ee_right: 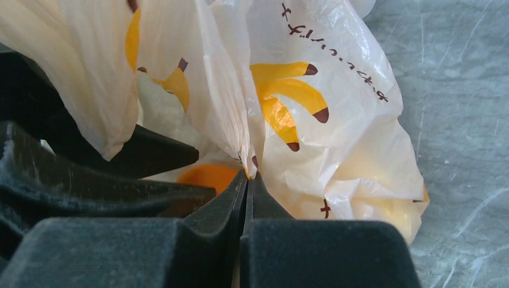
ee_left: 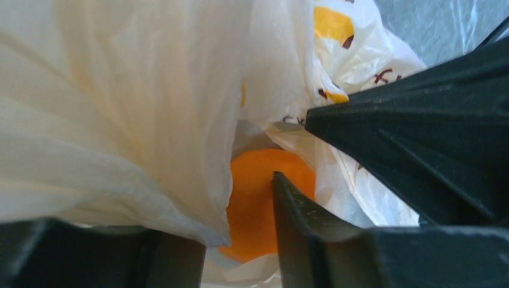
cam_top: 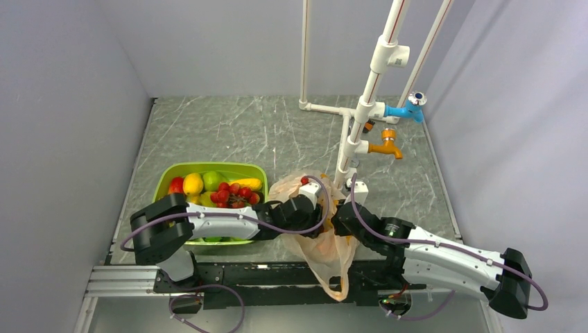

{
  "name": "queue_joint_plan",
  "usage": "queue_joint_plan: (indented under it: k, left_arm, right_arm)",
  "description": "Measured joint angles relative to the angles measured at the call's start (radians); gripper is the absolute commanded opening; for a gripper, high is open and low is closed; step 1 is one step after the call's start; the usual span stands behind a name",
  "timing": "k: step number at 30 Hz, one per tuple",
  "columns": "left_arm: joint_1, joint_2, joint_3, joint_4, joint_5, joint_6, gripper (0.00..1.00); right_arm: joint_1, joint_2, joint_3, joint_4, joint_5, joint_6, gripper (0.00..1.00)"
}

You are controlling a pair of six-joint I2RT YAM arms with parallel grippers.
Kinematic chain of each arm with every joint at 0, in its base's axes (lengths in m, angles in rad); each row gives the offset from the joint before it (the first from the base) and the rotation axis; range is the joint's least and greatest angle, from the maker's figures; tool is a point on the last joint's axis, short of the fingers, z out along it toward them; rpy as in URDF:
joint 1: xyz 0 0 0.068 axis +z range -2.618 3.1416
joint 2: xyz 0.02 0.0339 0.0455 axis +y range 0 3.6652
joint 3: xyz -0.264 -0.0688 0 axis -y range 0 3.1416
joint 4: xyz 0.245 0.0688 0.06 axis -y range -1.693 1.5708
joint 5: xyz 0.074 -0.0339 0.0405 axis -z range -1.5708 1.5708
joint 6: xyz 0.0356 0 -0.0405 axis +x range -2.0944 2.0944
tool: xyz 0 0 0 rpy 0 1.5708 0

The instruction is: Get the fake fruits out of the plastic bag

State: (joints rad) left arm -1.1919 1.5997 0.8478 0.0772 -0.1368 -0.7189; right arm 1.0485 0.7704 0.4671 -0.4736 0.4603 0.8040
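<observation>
**Top view.** The bag (cam_top: 315,232) lies at the near edge of the grey marbled bench (cam_top: 229,132), just right of the green tub (cam_top: 164,182). Its lower end hangs over the bench edge between the two arm bases. Both arms are bent inward so that they meet at the bag: the left claw (cam_top: 305,208) at its left side, the right claw (cam_top: 343,216) at its right side. A small red ball (cam_top: 304,180) is seen at the far edge of the bag. In the tub lie a red bunch (cam_top: 232,194), a lemon (cam_top: 193,184) and other fruits. A white pipe frame (cam_top: 360,111) with a blue tap (cam_top: 405,109) and an orange tap (cam_top: 385,147) stands behind the bag.

**Left wrist view.** The left claw (ee_left: 293,147) is pushed in among the folds of the bag (ee_left: 120,108). Its jaws stand apart, and the orange (ee_left: 252,204) lies inside the bag, partly hidden behind the lower finger. Whether the fingers press on the orange cannot be told.

**Right wrist view.** The right claw (ee_right: 247,180) is closed, and a fold of the bag (ee_right: 336,120) is pinched between its tips and held up. The orange (ee_right: 207,176) is glimpsed below the film, to the left of the pinch. Banana marks are printed on the bag.
</observation>
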Motion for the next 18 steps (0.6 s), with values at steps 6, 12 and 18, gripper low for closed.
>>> queue_joint_plan:
  k: [6, 12, 18]
  left_arm:
    - [-0.047, -0.006, -0.005, -0.047, -0.052, -0.021, 0.77]
    - [-0.077, 0.002, 0.032, -0.106, -0.071, -0.004, 0.99]
    - [-0.086, -0.001, -0.003, -0.044, -0.042, 0.002, 0.99]
  right_arm:
    - [0.000, 0.000, -0.003, -0.031, -0.028, 0.046, 0.00]
    - [0.000, -0.050, -0.016, -0.080, -0.051, 0.095, 0.00]
    - [0.000, -0.102, -0.016, -0.110, -0.050, 0.107, 0.00]
